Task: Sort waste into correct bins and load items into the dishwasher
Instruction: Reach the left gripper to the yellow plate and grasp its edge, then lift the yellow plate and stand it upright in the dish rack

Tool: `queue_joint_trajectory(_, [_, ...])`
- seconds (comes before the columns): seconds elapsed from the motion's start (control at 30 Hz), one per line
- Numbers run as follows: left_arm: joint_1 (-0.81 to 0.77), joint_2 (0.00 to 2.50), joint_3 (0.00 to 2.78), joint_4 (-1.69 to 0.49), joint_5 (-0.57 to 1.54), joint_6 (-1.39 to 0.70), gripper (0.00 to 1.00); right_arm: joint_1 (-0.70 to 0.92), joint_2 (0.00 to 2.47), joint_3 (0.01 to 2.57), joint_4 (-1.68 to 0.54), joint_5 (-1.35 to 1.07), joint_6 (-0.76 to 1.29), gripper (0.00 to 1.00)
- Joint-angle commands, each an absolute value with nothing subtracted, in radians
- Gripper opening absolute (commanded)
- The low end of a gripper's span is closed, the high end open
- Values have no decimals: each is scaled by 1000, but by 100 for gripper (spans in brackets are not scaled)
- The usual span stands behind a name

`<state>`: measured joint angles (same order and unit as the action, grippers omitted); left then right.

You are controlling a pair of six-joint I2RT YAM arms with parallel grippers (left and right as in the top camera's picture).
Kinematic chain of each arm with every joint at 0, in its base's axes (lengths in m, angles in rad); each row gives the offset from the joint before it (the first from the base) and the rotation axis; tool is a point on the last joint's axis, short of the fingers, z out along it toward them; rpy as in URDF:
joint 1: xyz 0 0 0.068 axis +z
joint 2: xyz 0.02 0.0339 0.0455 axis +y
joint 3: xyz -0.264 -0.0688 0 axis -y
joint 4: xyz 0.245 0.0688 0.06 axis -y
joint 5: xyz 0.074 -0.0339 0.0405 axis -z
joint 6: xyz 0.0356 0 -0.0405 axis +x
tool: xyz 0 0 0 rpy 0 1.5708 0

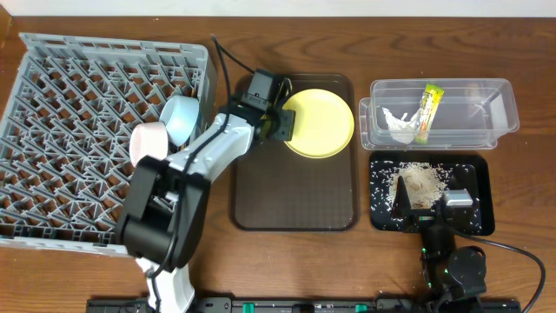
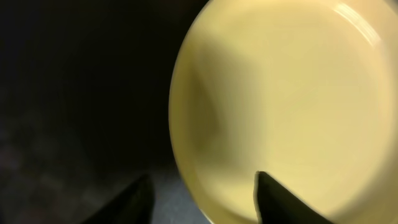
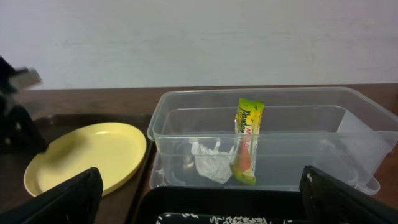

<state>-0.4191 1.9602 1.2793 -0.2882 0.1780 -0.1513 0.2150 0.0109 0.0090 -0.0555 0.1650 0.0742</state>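
The yellow plate point(image 1: 323, 122) lies at the far end of the dark brown serving tray point(image 1: 295, 204). My left gripper point(image 1: 282, 122) is open at the plate's left rim. In the left wrist view the plate point(image 2: 292, 93) has its rim between my fingers point(image 2: 202, 199), one finger over the plate and one over the tray. My right gripper point(image 1: 430, 204) is open and empty over the black tray point(image 1: 473, 174), which holds rice crumbs point(image 1: 421, 178). The clear tub point(image 1: 486, 109) holds the tissue point(image 1: 400, 122) and the wrapper point(image 1: 430, 109). The chopsticks are out of view.
The grey dish rack point(image 1: 78, 130) fills the left side, with a light blue bowl point(image 1: 182, 117) and a white bowl point(image 1: 148, 142) at its right edge. The right wrist view shows my gripper point(image 3: 205, 202), plate point(image 3: 87, 155), tub point(image 3: 298, 124), wrapper point(image 3: 249, 137) and tissue point(image 3: 208, 160).
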Motion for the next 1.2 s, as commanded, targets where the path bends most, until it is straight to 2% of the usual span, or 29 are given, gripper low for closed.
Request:
queue_joint_trajectory(0.0, [-410,2027,1283,-287,164,-155,45,197,5,5,-56,164,65,99])
queue_joint_trajectory(0.07, [-410,2054,1283,-291,165,-155,41,197,5,5,-56,164,65,99])
queue_joint_trajectory(0.17, [-408,2070,1283,-316,165,-156,11,197,5,5,-56,164,65,99])
queue_joint_trajectory(0.2, [-408,2062,1283,-316,165,-156,6,197,5,5,-56,164,65,99])
queue_joint_trajectory(0.37, [-376,1935,1326,-393,163,-150,6,197,5,5,-56,164,65,99])
queue_joint_trajectory(0.47, [-337,1803,1352,-463,81,-110,6,197,5,5,-56,164,65,99])
queue_joint_trajectory(0.57, [-291,1649,1372,-539,-92,36,6,197,5,5,-56,164,65,99])
queue_joint_trajectory(0.77, [-208,1424,1372,-593,-592,392,6,197,5,5,-56,164,65,99])
queue_joint_trajectory(0.9, [-130,1385,1372,-589,-672,632,6,197,5,5,-56,164,65,99])
queue_joint_trajectory(1.17, [44,1426,1371,-559,-753,767,6,197,5,5,-56,164,65,99])
